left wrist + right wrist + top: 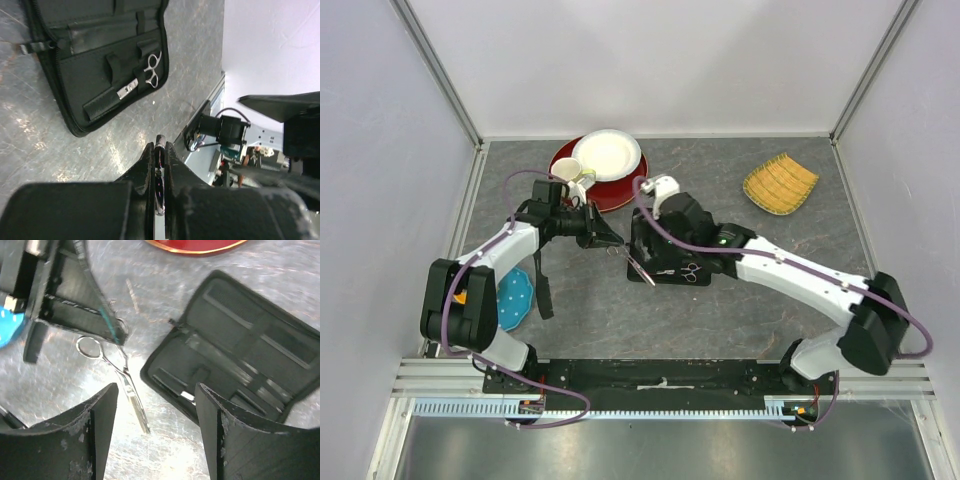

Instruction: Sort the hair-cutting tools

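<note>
My left jaws are pressed together, pinching what looks like a ring handle of the thin silver metal scissors (135,402). The toothed blade runs toward five o'clock, ending between my spread right jaws. The open black zip case (240,355) lies at three o'clock on the grey surface (165,300). The second ring is hidden.

Second ring of scissors (124,374) mostly behind left fingers (92,320)
</note>
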Action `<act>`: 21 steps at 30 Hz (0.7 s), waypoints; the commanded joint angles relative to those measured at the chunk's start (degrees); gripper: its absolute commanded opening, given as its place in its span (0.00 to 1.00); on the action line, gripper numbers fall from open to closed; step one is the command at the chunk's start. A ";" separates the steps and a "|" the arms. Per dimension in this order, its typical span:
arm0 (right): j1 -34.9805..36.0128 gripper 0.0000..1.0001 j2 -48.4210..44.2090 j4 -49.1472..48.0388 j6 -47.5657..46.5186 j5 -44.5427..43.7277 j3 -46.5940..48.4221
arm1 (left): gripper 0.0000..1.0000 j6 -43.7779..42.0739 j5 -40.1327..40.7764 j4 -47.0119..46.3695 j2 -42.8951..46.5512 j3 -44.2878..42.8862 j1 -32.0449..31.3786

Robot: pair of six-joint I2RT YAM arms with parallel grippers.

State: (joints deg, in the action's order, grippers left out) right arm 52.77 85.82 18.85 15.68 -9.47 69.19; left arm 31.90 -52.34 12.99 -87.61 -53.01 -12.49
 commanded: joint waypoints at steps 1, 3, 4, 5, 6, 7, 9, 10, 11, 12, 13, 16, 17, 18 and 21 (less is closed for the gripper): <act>-5.65 0.70 -7.15 -0.31 10.67 -3.98 -5.62 | 0.02 7.20 4.08 -7.97 0.60 0.44 1.15; -9.87 0.70 -8.91 0.31 15.07 -2.83 -8.09 | 0.02 11.24 7.59 -12.71 1.39 2.46 1.24; -11.19 0.70 -9.35 1.35 15.95 -2.48 -10.19 | 0.02 12.65 8.64 -14.82 1.57 3.35 1.24; -13.29 0.70 -9.44 1.97 17.52 -2.39 -11.08 | 0.02 15.53 10.39 -17.01 1.74 4.23 1.33; -14.18 0.70 -9.36 2.59 17.80 -2.30 -11.96 | 0.02 17.04 11.11 -21.30 1.74 5.97 1.33; -14.89 0.70 -8.75 3.72 17.98 -2.13 -13.28 | 0.02 18.53 11.64 -23.87 1.57 6.78 1.24; -17.00 0.69 -7.69 5.13 18.07 -1.86 -13.82 | 0.02 21.70 13.74 -29.04 1.04 8.44 1.24; -17.61 0.69 -6.38 6.10 17.89 -1.69 -14.25 | 0.02 22.50 14.45 -30.73 0.87 9.06 1.24; -18.66 0.68 -5.67 6.54 17.89 -1.60 -14.43 | 0.02 24.16 15.85 -32.31 0.43 9.76 1.24; -19.28 0.67 -4.97 6.90 18.24 -1.60 -14.61 | 0.02 24.78 16.47 -34.24 0.43 11.16 1.24; -19.81 0.66 -3.92 6.90 18.33 -1.08 -15.30 | 0.02 25.31 17.09 -36.96 0.43 11.87 1.15; -22.01 0.63 -1.72 6.55 19.21 -0.46 -16.45 | 0.02 25.49 20.51 -38.74 0.86 13.90 1.15; -22.62 0.62 -1.10 6.29 19.30 -0.46 -16.63 | 0.02 25.58 21.48 -39.27 0.87 14.42 1.15; -22.80 0.61 -0.49 6.11 19.39 -0.37 -16.80 | 0.02 25.58 21.83 -39.71 0.60 15.30 1.15; -23.24 0.57 1.01 5.50 19.56 -0.19 -17.16 | 0.02 25.93 22.89 -41.47 -0.19 16.71 1.15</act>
State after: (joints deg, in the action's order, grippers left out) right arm 29.95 85.43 25.02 33.71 -10.22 52.64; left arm 55.02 -32.88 -20.73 -87.53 -37.89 -11.33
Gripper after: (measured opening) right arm 0.594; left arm 0.064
